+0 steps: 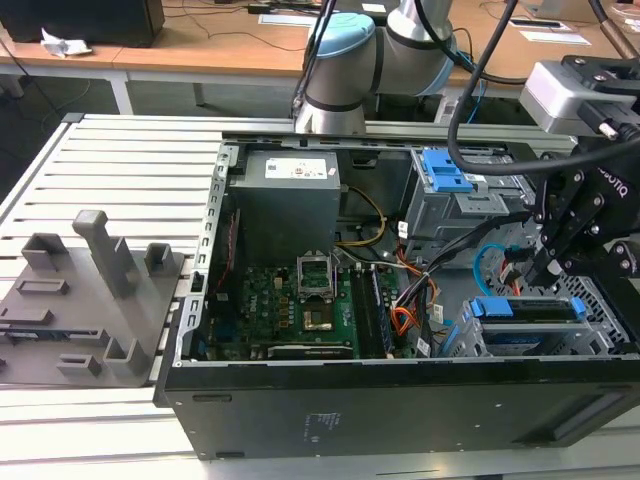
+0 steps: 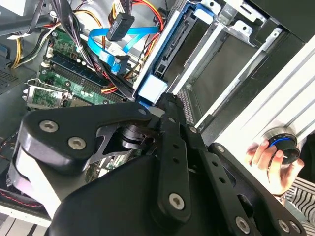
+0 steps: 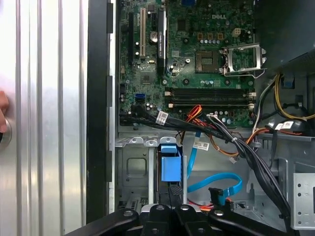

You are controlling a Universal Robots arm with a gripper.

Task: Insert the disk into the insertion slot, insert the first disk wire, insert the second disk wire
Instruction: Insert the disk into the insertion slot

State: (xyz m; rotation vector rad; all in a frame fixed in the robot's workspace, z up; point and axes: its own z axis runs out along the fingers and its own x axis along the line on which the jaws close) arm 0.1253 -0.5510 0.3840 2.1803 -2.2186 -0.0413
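Slatted aluminium table [image 1: 130,160] carries an open computer case [image 1: 400,410], and the work sits in the case's corner at the exterior view's right, against its near wall. There we see the disk [image 1: 527,308] standing on edge in its blue carrier, its lower part between the perforated walls of the insertion slot [image 1: 603,310]. How deep it has seated we cannot tell.

Our gripper [image 1: 548,268] hangs right over the carrier's top edge with its fingers drawn together. It is touching or just above the plastic, and we judge it to be pressing rather than pinching. If that push lands off-centre, the disk could tilt and bind against the slot's walls, or the tips could slide off the narrow edge.

Just beside the slot, toward the case's middle, the second disk wire [image 3: 219,183] lies in a loop with its dark plug hanging free. The loop is near enough for a finger to snag, or for the carrier to trap it. Beyond it the orange, yellow and black bundle [image 3: 236,142] crosses toward the board and crowds the approach.

Outside the case wall, a person's hand [image 2: 266,158] rests on a round knob [image 2: 281,142], near the arm's sweep.
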